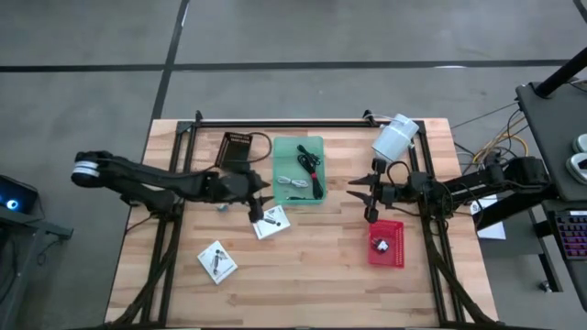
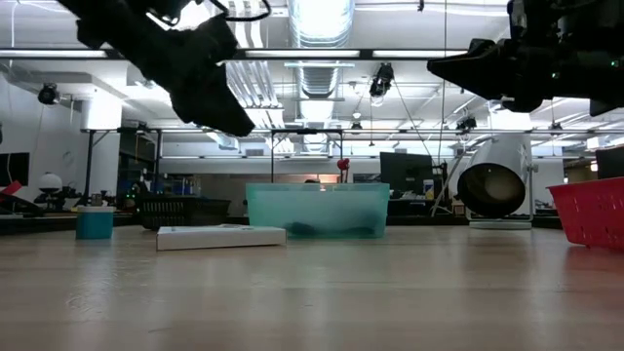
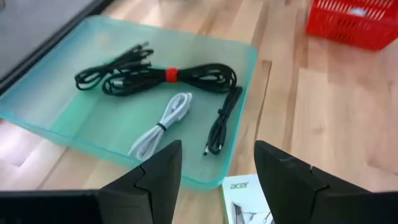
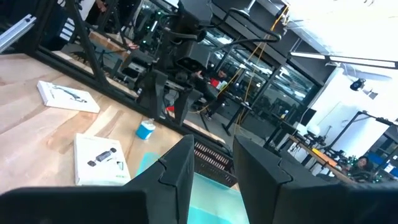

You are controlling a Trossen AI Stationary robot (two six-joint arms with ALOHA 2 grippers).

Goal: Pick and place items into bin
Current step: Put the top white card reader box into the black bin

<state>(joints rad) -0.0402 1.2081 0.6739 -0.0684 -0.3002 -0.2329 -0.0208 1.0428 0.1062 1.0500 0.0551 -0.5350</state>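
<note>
Both dark six-joint arms reach inward above the table, the left two-finger gripper (image 1: 261, 207) empty with fingers spread, the right two-finger gripper (image 1: 360, 193) empty, fingers parted.

Teal bin (image 2: 317, 211) mid-table; white packet (image 2: 220, 236) beside; red basket (image 2: 591, 211) right.
</note>
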